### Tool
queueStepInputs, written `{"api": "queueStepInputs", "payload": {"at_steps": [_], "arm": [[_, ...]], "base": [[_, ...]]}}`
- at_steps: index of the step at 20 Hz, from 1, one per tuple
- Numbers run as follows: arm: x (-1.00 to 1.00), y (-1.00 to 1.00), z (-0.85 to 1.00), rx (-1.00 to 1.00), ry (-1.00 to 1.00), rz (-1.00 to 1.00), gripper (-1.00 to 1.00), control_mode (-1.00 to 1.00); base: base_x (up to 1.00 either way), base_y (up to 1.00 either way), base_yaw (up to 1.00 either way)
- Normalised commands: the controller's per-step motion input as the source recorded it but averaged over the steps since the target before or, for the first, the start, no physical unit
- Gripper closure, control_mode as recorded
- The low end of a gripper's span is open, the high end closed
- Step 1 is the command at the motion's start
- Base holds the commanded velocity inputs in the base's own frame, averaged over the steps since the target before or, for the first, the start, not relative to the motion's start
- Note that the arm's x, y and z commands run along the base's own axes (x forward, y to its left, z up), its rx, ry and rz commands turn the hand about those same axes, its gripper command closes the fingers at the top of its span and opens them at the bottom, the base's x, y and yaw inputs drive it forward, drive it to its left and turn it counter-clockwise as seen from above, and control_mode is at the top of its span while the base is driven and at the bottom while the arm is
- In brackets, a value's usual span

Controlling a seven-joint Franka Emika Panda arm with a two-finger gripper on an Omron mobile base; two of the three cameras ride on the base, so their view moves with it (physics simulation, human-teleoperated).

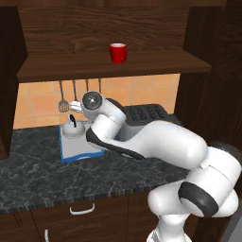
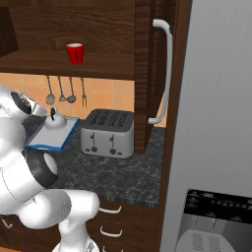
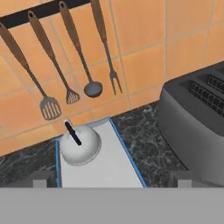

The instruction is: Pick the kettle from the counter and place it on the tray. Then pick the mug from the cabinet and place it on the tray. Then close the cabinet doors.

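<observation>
- Four utensils (image 3: 70,74) hang on the tiled wall, in the upper left of the hand view.
- One kettle (image 3: 79,146) stands on one tray (image 3: 109,168), left of centre, at its far end.
- One gripper (image 3: 111,179) at the bottom, fingers (image 3: 43,179) spread wide, holding nothing.
- One red mug (image 1: 117,52) on the cabinet (image 1: 118,66) shelf, upper centre.
- One toaster (image 2: 107,133) stands right of the tray.
- No readable writing anywhere.

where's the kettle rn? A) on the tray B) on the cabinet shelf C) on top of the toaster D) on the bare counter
A: the kettle sits on the blue-rimmed tray, left of the toaster; the red mug alone stands on the cabinet shelf.
</observation>
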Motion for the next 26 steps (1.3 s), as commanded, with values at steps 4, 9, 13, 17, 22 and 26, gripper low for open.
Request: {"api": "queueStepInputs", "payload": {"at_steps": [4,9,13,17,22,26], "arm": [[-0.69,-0.51,0.55,-0.01,0.0,0.17,-1.0,-1.0],[-0.7,-0.47,0.51,-0.05,-0.01,0.3,-1.0,-1.0],[-0.64,-0.43,0.53,-0.04,0.0,0.31,-1.0,-1.0],[-0.52,-0.4,0.58,-0.01,0.0,0.14,-1.0,-1.0],[-0.37,-0.38,0.44,-0.06,-0.02,0.04,-1.0,-1.0],[-0.16,-0.34,0.48,-0.05,0.0,0.0,-1.0,-1.0]], "base": [[0.0,0.0,0.0],[0.0,0.0,0.0],[0.0,0.0,0.0],[0.0,0.0,0.0],[0.0,0.0,0.0],[0.0,0.0,0.0]]}}
